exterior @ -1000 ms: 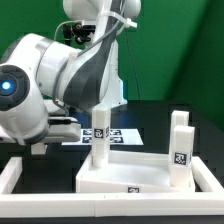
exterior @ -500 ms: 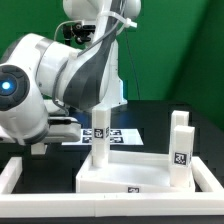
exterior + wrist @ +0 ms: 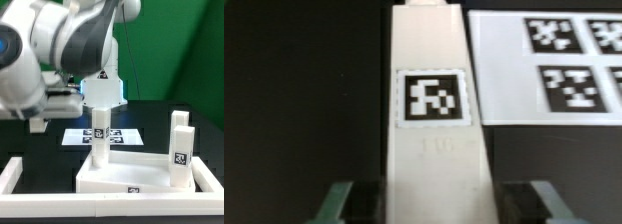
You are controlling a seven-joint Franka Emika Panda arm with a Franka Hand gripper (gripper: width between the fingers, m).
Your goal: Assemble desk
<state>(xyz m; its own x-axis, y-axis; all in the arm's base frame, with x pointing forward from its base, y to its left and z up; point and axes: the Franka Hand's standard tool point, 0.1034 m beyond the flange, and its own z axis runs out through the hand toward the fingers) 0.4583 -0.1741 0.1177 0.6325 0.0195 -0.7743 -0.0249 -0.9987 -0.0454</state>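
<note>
Likely light, stiff and slick, the leg is held above the desk top, toward the exterior view's left, two more legs at right. The gripper is closed, fingers on its flat sides, the best hold. Only the wrist view shows that grip clearly.

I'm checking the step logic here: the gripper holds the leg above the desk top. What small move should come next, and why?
Probably stay closed on the leg. In the wrist view the fingers stand apart on either side of it, seemingly pressed on it. In the exterior view the gripper holds that leg above the desk top.
</note>
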